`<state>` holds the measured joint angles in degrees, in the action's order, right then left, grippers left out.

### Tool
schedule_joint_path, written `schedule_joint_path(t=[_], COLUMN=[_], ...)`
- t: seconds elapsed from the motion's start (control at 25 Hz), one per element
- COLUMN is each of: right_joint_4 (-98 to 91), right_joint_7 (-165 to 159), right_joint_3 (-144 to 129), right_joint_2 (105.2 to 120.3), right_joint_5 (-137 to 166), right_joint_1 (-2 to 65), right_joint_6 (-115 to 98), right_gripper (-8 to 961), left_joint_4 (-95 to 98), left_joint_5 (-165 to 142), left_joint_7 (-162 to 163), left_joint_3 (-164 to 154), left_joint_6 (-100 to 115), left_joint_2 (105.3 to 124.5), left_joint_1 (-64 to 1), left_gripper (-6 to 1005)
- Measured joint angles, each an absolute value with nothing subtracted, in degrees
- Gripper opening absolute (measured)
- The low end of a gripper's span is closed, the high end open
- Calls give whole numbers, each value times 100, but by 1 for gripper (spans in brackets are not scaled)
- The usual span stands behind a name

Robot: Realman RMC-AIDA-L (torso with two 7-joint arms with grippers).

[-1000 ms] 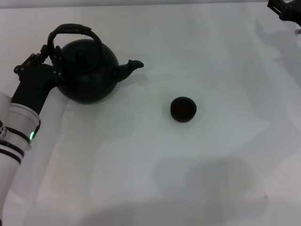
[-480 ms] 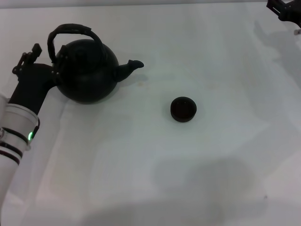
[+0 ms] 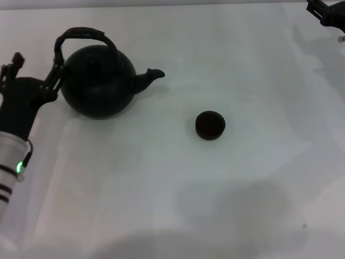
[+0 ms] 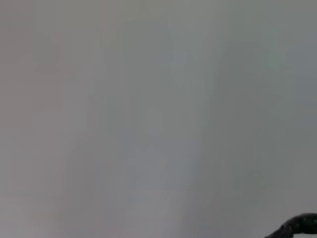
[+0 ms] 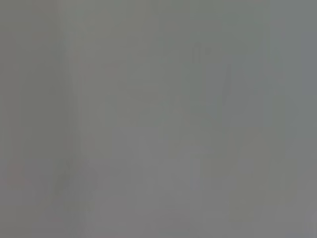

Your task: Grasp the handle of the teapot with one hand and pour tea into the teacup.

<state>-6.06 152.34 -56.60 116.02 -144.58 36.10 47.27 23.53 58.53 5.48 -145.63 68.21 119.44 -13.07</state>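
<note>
1. Far left of the head view: the left pincer (image 3: 33, 73) sits on the end of a white arm with black rings and a green light. Its fingers are spread wide – one tip (image 3: 16, 57) pokes up out at the left, the other (image 3: 56, 73) reaches toward the teapot's side. Nothing is between them, so it's pinching nothing.
2. Just to the right of that is the teapot (image 3: 98, 81), a big round matte black thing standing upright on the white surface (image 3: 161, 183). The nearer fingertip looks right at the pot's left flank, by the foot of the handle; can't tell if it's actually touching.
3. The handle (image 3: 81, 34) arches over the top of the pot, free – the pincer isn't around it.
4. The spout (image 3: 150, 76) sticks out to the right, aimed roughly toward the cup's side of the surface.
5. Further right and closer to the robot is the teacup (image 3: 209, 125), small, dark, sitting on its own, well apart from the teapot.
6. Top right corner: a bit of the right pincer (image 3: 327, 12) shows at the frame edge, parked far from everything. Can't tell how its fingers stand.
7. Left wrist view is mostly blank grey surface with a sliver of something dark (image 4: 296, 226) curved in one corner – can't say what. Right wrist view shows plain grey only.
</note>
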Motion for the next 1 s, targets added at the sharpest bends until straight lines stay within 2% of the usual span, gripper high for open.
schedule_joint_path(t=[0.4, 1.0], right_joint_4=[-611, -609], right_joint_7=[15240, 15218], right_joint_3=[-5660, -5653], right_joint_2=[11602, 11616], right_joint_5=[-14467, -14495], right_joint_1=[3595, 3449], right_joint_6=[4867, 4940], right_gripper=[868, 868], left_joint_4=[2258, 1475], left_joint_5=[6077, 7048], left_joint_7=[655, 1697], left_joint_3=[-14485, -14475], left_joint_6=[7615, 7634], left_joint_2=[11935, 11927], left_joint_1=[-693, -724], left_gripper=[893, 893])
